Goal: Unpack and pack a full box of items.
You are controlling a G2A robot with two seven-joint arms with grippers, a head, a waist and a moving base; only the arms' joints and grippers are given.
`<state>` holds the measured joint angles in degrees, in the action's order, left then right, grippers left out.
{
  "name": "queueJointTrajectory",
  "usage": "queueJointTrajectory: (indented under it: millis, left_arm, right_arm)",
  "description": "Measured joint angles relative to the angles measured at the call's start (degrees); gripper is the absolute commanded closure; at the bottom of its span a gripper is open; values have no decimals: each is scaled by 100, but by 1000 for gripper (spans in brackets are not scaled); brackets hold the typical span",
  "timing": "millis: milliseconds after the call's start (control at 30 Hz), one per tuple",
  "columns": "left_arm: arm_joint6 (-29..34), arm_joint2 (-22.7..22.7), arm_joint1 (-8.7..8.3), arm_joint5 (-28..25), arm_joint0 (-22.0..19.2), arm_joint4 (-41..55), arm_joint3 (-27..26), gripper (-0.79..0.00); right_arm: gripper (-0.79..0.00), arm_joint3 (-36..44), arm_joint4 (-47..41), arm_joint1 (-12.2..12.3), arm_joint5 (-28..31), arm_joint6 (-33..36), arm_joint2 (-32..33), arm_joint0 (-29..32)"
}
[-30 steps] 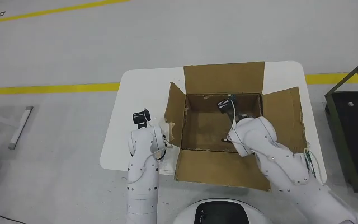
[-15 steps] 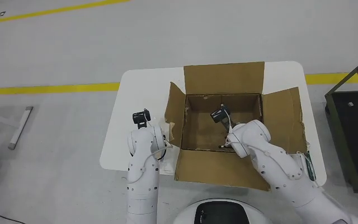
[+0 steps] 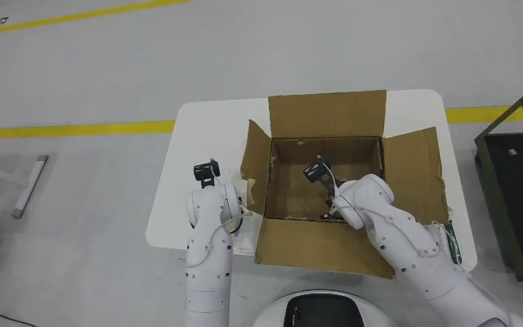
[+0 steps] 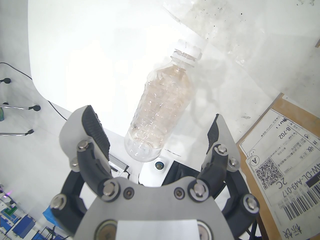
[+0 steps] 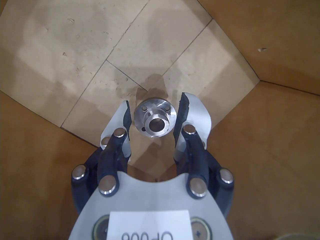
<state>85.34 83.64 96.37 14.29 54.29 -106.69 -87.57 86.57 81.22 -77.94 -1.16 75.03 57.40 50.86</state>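
Observation:
An open cardboard box (image 3: 327, 114) stands on the white table (image 3: 208, 131). My right arm reaches down inside it, wrist (image 3: 315, 171) over the box floor. There my right gripper (image 5: 153, 114) is part open around a round metal flange (image 5: 155, 122), one finger on each side, and the flange rests on the cardboard floor (image 5: 95, 38). My left gripper (image 4: 153, 116) hangs open over the table to the left of the box (image 3: 207, 171). Below it, a clear plastic bottle (image 4: 162, 106) with a white cap lies on its side.
A crumpled clear plastic bag (image 4: 200, 8) lies on the table beyond the bottle. A box flap with a shipping label (image 4: 282, 161) is close beside my left gripper. A dark green frame (image 3: 500, 188) stands off the table's right edge.
My right wrist has shifted left and toward the box's near wall. The left arm has not moved.

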Motion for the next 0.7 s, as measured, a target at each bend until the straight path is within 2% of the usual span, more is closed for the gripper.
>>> queueJointTrajectory:
  millis: [333, 700]
  left_arm:
    - [0, 0, 0, 0, 0, 0, 0, -785]
    - [0, 0, 0, 0, 0, 0, 0, -785]
  right_arm:
    - [-329, -118, 92, -39, 53, -101, -32, 46]
    - [-329, -279, 115, -92, -14, -161, -19, 13]
